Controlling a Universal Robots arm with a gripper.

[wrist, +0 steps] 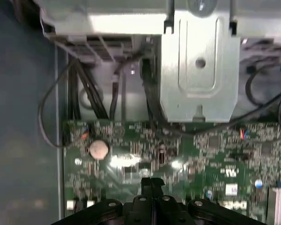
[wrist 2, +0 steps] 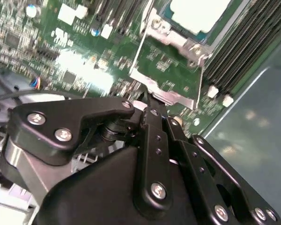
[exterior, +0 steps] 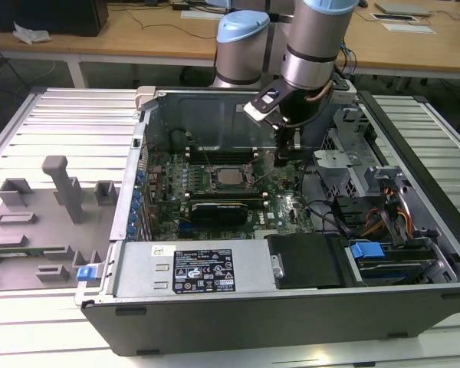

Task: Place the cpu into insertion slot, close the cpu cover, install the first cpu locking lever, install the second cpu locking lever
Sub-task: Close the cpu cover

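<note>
inside the open computer case (exterior: 215, 115), on the motherboard (exterior: 287, 205), i see the cpu (exterior: 230, 175) lying flat in the insertion slot (exterior: 246, 184), so i judge the placing done. in the second wrist view the cpu cover (wrist 2: 166, 36) stands open, swung away from the chip, with its free edge by the gripper's tips. i count closing it as still to be done. a thin locking lever (wrist 2: 138, 47) runs along the socket's side. i cannot tell from here whether either lever is hooked down, so i take closing the cover and then the lever work as what is left. the gripper (exterior: 285, 159) hangs just beside the socket, on the exterior view's right of it. its fingers (wrist: 148, 183) are pressed together with nothing between them. the cpu lies apart from the tips, beyond the socket's near metal edge, and they do not touch it.
</note>
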